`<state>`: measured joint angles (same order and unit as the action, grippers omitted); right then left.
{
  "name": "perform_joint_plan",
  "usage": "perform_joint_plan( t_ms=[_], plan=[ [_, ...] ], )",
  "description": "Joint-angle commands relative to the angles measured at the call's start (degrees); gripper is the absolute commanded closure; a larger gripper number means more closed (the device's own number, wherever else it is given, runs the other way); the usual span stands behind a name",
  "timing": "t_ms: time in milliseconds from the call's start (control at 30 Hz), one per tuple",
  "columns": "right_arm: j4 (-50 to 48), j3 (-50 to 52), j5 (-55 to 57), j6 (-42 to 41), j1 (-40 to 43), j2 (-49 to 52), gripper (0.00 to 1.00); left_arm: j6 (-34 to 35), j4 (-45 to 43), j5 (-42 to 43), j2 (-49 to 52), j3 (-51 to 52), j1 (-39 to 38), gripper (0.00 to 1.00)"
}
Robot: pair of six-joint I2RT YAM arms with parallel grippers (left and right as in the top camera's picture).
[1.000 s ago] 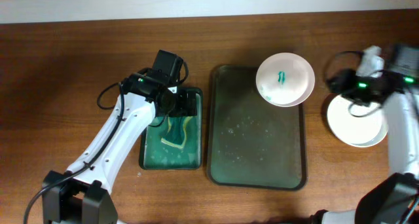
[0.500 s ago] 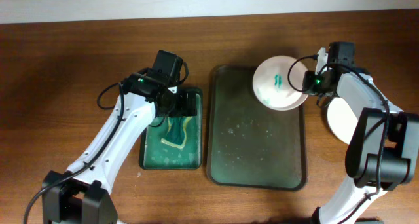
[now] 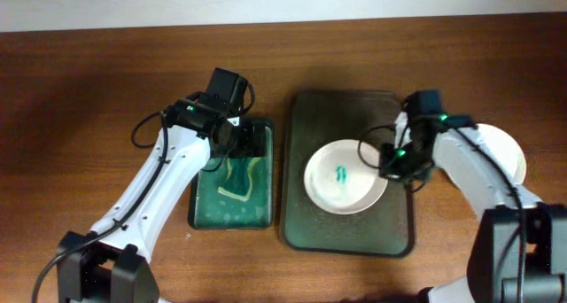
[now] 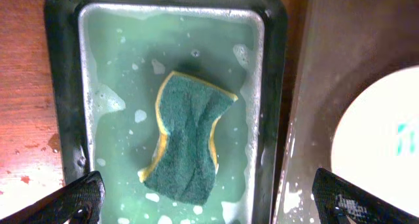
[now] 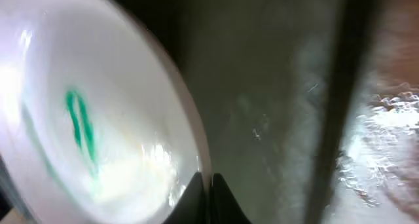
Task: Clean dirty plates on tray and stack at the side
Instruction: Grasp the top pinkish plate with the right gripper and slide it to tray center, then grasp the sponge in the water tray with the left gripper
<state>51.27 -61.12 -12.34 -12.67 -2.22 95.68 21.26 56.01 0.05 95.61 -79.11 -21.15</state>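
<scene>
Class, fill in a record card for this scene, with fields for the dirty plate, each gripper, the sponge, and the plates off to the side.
dirty plate: white, teal smear in the middle, over the dark tray; resting or lifted unclear
right gripper: shut on the dirty plate's rim
left gripper: open, above the green tray
sponge: green, in soapy water in the green tray
side plates: white, on the table right of the dark tray, partly hidden by the right arm; count unclear

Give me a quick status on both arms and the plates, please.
Left end effector open above sponge in green tray. Right end effector shut on rim of smeared plate, over dark tray. Plain plate at the side, partly hidden by the right arm.
</scene>
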Motion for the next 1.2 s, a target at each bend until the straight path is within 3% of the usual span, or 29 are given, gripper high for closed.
perform_joint_plan(
  t_ms=[0, 67, 133, 300, 367, 400, 500, 633, 800, 833, 867, 933, 1067, 1167],
  plan=[
    [-3.23, 2.95, 2.23, -2.60, -2.67, -0.07, 0.95, -0.07, -0.46, 0.24, -0.48, -0.61, 0.20, 0.01],
    [-2.19, 2.54, 2.67, -0.31, -2.67, -0.79, 0.76, -0.09, -0.85, 0.09, -0.48, -0.59, 0.22, 0.00],
    [0.44, 0.79, 2.67, 2.01, -2.64, -2.99, 0.65, -0.11, -0.72, 0.02, -0.33, -0.48, 0.15, 0.00],
    [2.14, -0.72, 2.43, 3.43, -2.64, -13.20, 0.62, -0.28, -4.81, -4.37, 2.78, 4.63, 0.33, 0.05],
    [2.43, -0.72, 2.43, 3.41, -2.64, -15.78, 0.62, -0.28, -7.63, -4.35, 6.29, 6.08, 0.33, 0.24],
    [2.58, -0.70, 2.43, 3.41, -2.64, -16.06, 0.61, -0.52, -11.26, -4.28, 11.10, 6.12, 0.33, 0.50],
    [2.56, -0.70, 2.40, 3.39, -2.64, -15.87, 0.61, -6.10, -14.97, 1.33, 16.55, 6.12, -0.07, 0.64],
    [2.80, -0.70, 1.99, 3.39, -2.64, -15.87, 0.61, -7.08, -16.31, 1.86, 22.25, 6.12, -0.42, 1.00],
    [2.89, -0.70, 1.99, 3.39, -2.64, -15.87, 0.61, -7.26, -10.64, 1.29, 21.05, 0.61, -0.04, 1.00],
    [2.97, -0.70, 2.01, 3.39, -2.64, -15.87, 0.61, -7.26, -7.34, 1.29, 20.33, -1.57, -0.04, 0.89],
    [2.97, -0.70, 2.01, 3.41, -2.64, -15.87, 0.61, -7.26, -3.04, 1.29, 19.39, -4.13, -0.07, 0.69],
    [2.95, -0.70, 2.03, 3.41, -2.64, -15.87, 0.61, -7.26, 1.68, 1.29, 18.25, -6.64, -0.04, 0.54],
    [2.97, -0.70, 2.03, 3.41, -2.64, -15.87, 0.61, -7.26, 9.88, 1.70, 17.18, -7.19, -0.07, 0.52],
    [2.97, -0.70, 2.03, 3.41, -2.64, -15.87, 0.61, -7.23, 7.93, 1.73, 17.20, -2.56, -0.07, 0.61]
  ],
)
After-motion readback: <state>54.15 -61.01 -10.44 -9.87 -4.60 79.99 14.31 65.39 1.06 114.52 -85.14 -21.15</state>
